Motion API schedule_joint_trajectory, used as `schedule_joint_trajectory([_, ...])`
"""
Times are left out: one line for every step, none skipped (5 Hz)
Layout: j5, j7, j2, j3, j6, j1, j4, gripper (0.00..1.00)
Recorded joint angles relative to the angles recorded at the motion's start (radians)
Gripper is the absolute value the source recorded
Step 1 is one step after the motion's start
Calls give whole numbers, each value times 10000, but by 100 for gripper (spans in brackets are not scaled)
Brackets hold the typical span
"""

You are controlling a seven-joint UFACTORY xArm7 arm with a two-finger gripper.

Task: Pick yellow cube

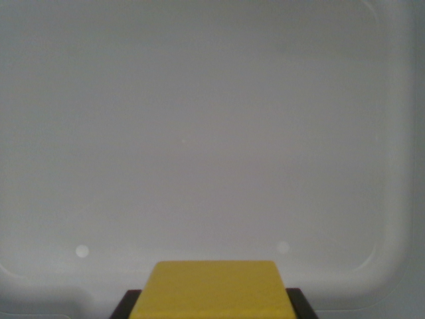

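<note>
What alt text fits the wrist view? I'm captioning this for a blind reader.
A yellow cube sits at the bottom centre of the frame, with dark gripper parts showing at either side of it. Behind it is a pale grey tray with a rounded rim.

I see the yellow cube at the bottom centre of my wrist view, its flat top face showing, lower part cropped.
</note>
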Motion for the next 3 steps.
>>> schedule_joint_trajectory([0,0,0,0,0,0,0,100])
schedule_joint_trajectory([-3,3,-22,0,62,0,40,100])
schedule_joint_trajectory([-3,3,-22,0,62,0,40,100])
